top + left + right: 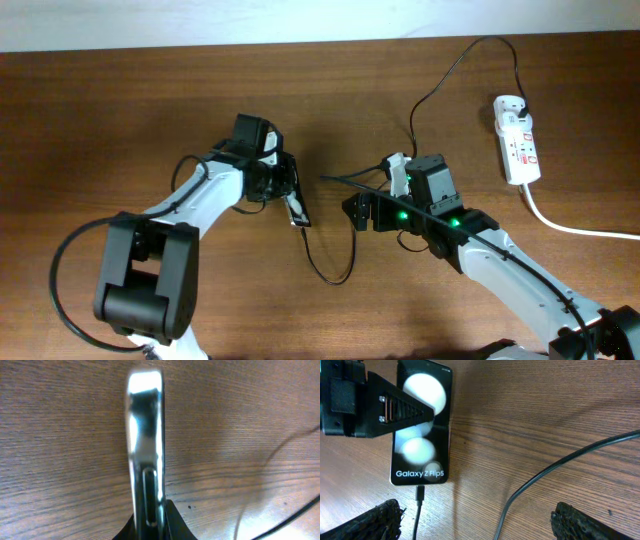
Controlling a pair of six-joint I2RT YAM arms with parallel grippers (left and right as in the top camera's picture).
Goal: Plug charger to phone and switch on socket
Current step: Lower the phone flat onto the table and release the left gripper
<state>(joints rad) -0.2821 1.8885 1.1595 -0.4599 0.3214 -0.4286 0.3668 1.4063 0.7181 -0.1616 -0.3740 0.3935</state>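
Pinches the glossy, chrome-rimmed black phone (420, 460) on edge in the closed left gripper (287, 190) over the grained wooden table (545, 410), thin charger (420, 494) tip at its port, right gripper (480, 522) gaping empty.

A brown wooden table (120, 110) carries a white power strip (517, 140) near its far right side, the strip's thick white cord (570, 228) trailing off toward the right edge, and a thin black cable (600, 445) lying in loose curves across the middle.
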